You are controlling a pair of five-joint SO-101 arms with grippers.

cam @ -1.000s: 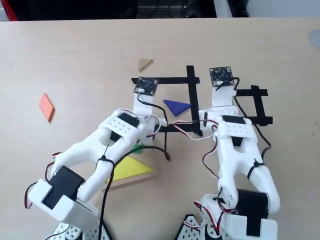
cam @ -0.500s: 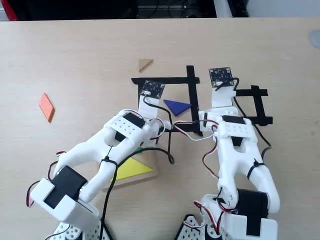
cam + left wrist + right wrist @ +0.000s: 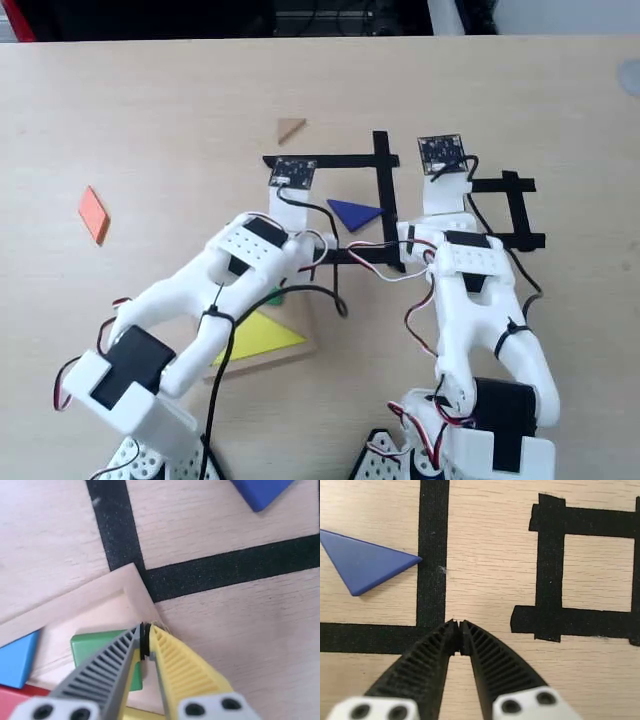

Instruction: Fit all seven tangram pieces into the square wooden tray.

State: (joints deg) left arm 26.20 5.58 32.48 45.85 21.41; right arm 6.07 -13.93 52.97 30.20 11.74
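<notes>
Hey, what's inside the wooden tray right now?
A green square, a light blue piece, a red piece and a yellow triangle lie in the wooden tray. The left arm covers the rest, so more pieces cannot be ruled out.

Overhead and close wrist views share blue triangle (image 3: pixel 355 213).

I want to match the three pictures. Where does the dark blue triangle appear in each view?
High view: the blue triangle lies inside the larger black tape frame.
Left wrist view: it lies beyond a tape strip from the wooden tray corner, cut by the picture's edge.
Right wrist view: its tip reaches a tape strip.
Shared landmark: the black tape frame.
</notes>
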